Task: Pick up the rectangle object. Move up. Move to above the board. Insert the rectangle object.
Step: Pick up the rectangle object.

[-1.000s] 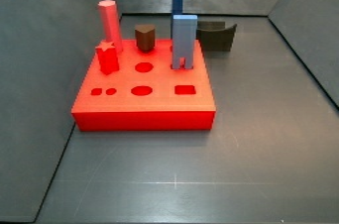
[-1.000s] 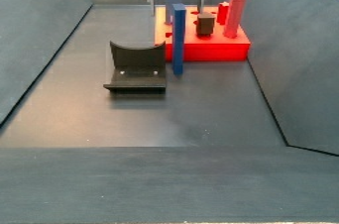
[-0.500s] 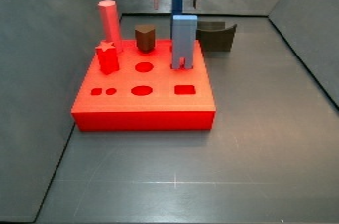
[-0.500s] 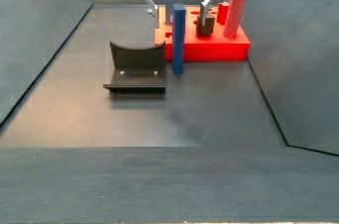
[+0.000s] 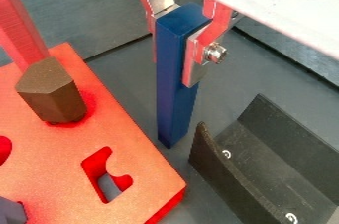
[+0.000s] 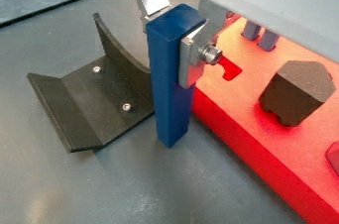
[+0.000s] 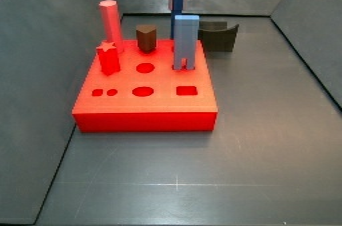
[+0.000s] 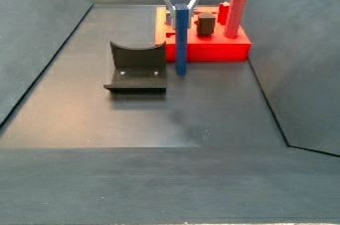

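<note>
The red board (image 7: 144, 95) fills the centre of a side view, its top cut with circular, star and rectangular holes. It stands right against one side edge of the floor, but the arm can come at it from above. On it stand a red hexagonal peg (image 7: 108, 25), a pale grey-blue block (image 7: 186, 43) and a dark brown hexagonal block (image 5: 54, 90). The dark fixture (image 8: 134, 68) sits left of centre in a side view, just beside the board.

The rectangle object (image 6: 171, 79), a slim dark blue bar, stands upright on the floor between the fixture and the board, its foot apparently still on the ground. The gripper (image 5: 181, 22), at the upper middle of a wrist view, has its silver plates closed against the bar's top. That high grip likely leaves the lower length free to enter a hole. Lifting looks not yet begun.
</note>
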Tool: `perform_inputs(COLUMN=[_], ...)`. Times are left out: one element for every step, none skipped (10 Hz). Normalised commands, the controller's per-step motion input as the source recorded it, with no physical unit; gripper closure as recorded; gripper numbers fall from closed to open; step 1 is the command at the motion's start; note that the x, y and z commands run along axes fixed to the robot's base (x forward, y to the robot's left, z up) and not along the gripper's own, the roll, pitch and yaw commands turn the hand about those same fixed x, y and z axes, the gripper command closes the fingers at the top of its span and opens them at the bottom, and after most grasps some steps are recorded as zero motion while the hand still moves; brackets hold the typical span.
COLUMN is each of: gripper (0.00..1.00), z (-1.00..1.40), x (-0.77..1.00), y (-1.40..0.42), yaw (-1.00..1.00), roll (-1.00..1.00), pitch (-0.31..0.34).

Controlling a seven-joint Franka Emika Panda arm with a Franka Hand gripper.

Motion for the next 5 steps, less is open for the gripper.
perform_inputs(gripper=[1.0,1.0,1.0,1.0,1.0], z=[0.0,0.0,0.0,0.0,0.0], x=[0.0,0.0,0.0,0.0,0.0], y=[0.0,0.0,0.0,0.0,0.0], yaw=[0.0,0.0,0.0,0.0,0.0], roll=[0.0,0.0,0.0,0.0,0.0], pitch=[0.0,0.0,0.0,0.0,0.0])
